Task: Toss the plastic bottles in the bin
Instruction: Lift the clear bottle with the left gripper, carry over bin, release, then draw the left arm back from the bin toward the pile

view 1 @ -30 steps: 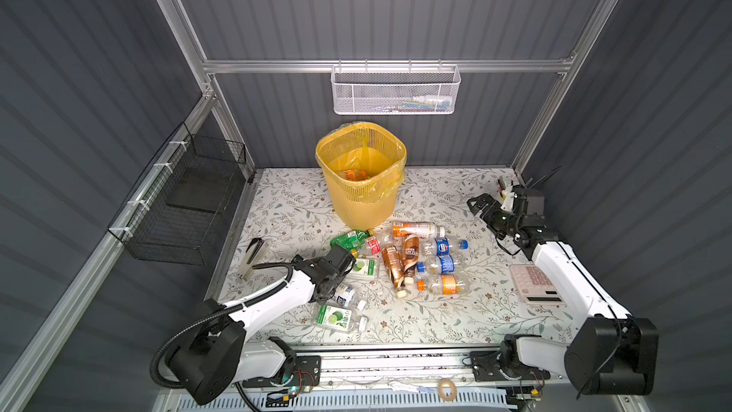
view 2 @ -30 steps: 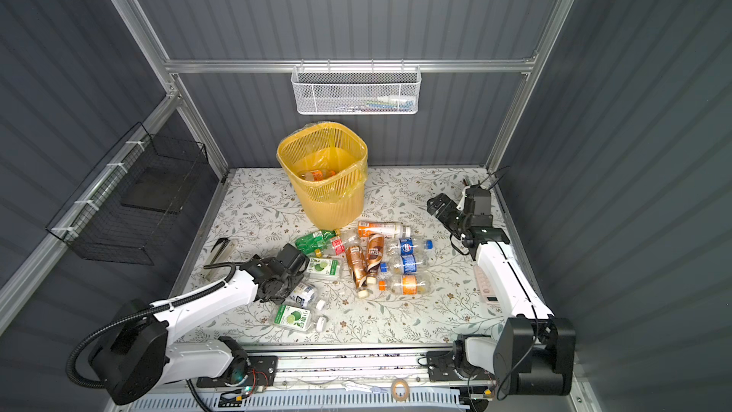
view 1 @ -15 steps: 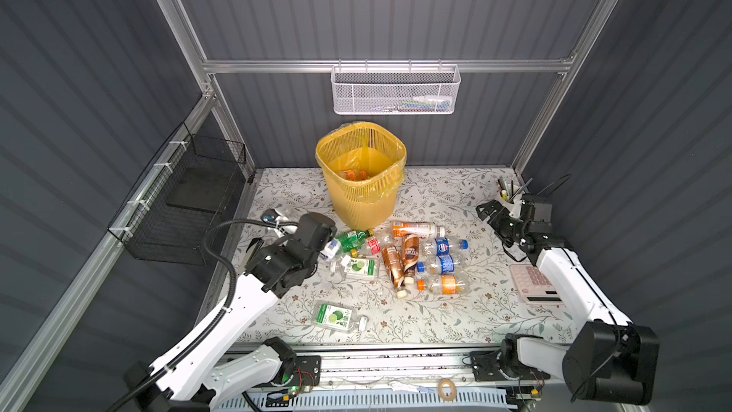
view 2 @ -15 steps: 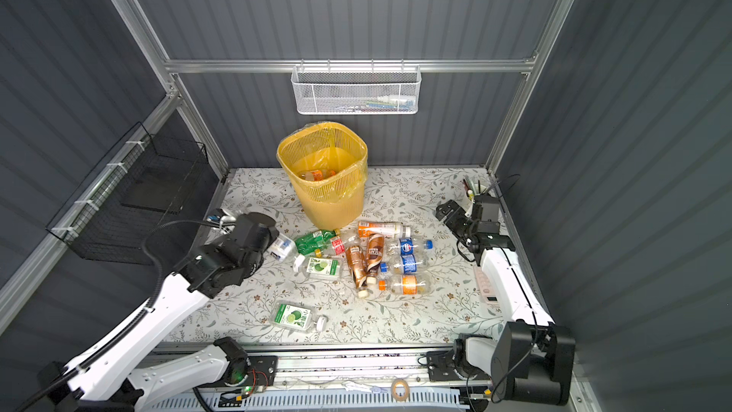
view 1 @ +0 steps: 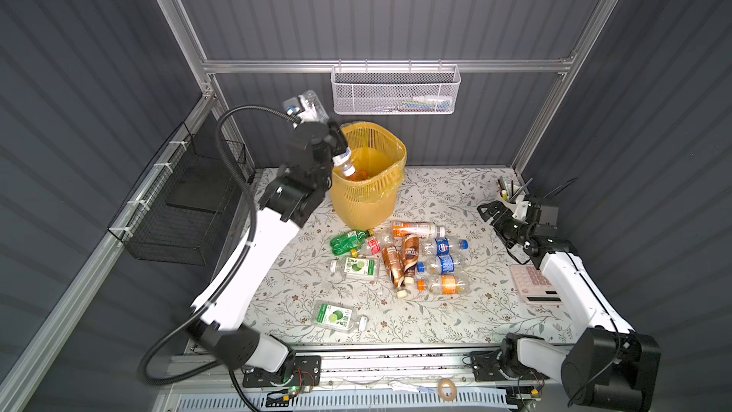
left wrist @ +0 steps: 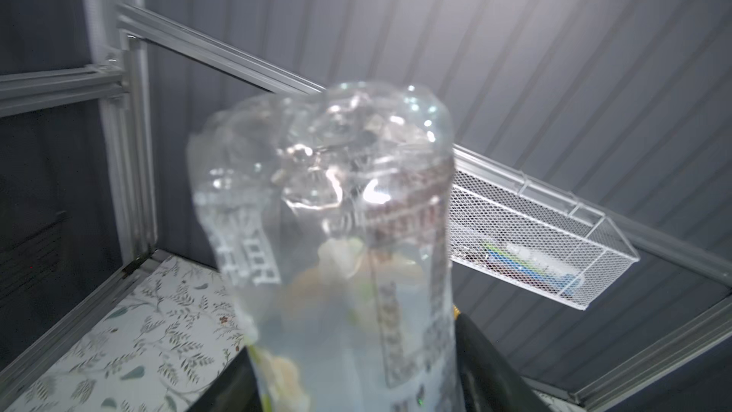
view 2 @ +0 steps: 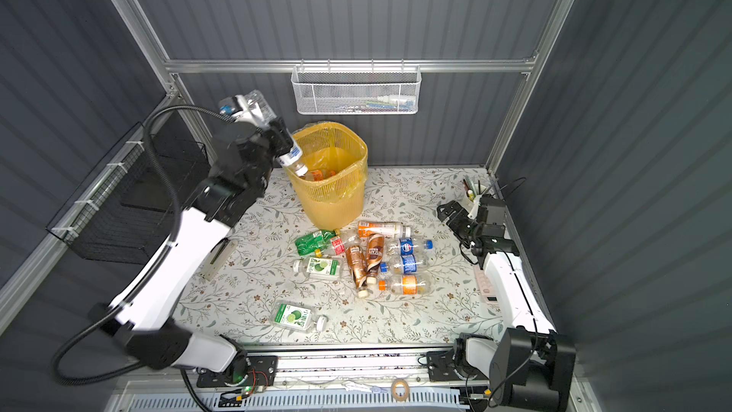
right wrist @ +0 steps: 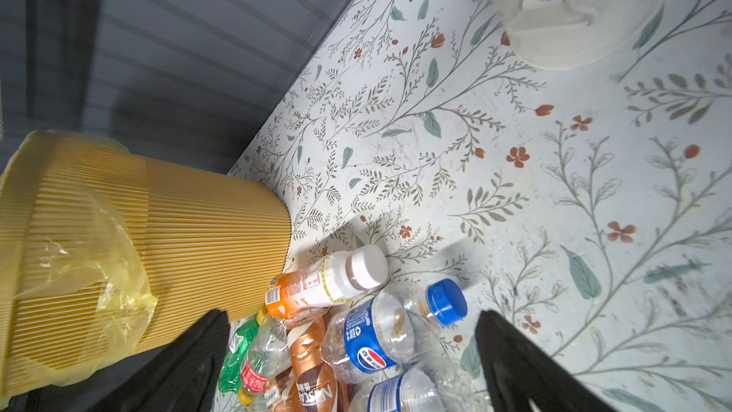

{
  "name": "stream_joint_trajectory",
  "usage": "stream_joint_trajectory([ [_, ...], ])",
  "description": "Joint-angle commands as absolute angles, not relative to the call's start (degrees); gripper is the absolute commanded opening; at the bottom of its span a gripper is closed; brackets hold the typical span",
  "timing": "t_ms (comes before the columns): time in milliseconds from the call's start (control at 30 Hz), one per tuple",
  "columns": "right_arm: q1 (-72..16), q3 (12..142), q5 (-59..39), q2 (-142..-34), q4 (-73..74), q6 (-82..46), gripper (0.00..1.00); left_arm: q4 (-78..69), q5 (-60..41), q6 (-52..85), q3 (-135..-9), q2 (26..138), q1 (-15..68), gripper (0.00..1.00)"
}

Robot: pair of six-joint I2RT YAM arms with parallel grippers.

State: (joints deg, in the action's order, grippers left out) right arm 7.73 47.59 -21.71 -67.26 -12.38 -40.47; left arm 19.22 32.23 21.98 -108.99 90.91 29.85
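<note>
The bin [view 1: 372, 208], lined with a yellowish bag [view 1: 386, 188], holds orange-labelled bottles [view 1: 357, 174] at its bottom. Over the bin's left rim the left gripper [view 1: 336, 146] has a clear bottle [view 1: 344, 163] neck-down between its jaws; whether they clamp it I cannot tell. The loose bottles [view 1: 412, 255] lie just in front of the bin. Well right of the bin the right gripper [view 1: 491, 216] stands wide and empty. On the wall above the bin a white mesh basket [view 1: 394, 93] holds small, pen-like items.

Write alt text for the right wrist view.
The open right gripper points toward lying plastic bottles, among them a blue-capped bottle and an orange-labelled bottle, beside the yellow bin. A white cup stands on the floral table.
</note>
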Motion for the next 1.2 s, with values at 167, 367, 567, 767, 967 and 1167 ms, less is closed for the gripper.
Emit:
stream_joint_trajectory([
  [167,7.7,46.2,-20.7,-64.5,-14.7,-38.6,0.99,27.0,17.8,19.2,-121.5,99.4,26.7,0.99],
  [367,7.6,45.5,-19.9,-64.7,-16.4,-41.5,0.99,15.7,20.7,18.0,-102.1,84.1,26.8,1.00],
  [567,5.0,43.9,-15.0,-65.4,-16.0,-46.6,0.99,14.6,21.8,17.3,-90.1,76.4,26.8,0.99],
  [767,1.5,43.2,-13.5,-66.6,-17.4,-48.9,0.99,17.1,23.6,19.4,-79.3,71.7,26.8,0.99],
  [967,0.1,41.1,-10.1,-64.5,-19.3,-51.0,0.99,21.5,26.7,24.8,-71.1,66.5,27.2,0.99],
  [1167,0.1,41.5,-7.9,-64.5,-18.6,-51.6,0.99,37.5,34.9,43.8,-68.8,63.4,31.9,0.99],
])
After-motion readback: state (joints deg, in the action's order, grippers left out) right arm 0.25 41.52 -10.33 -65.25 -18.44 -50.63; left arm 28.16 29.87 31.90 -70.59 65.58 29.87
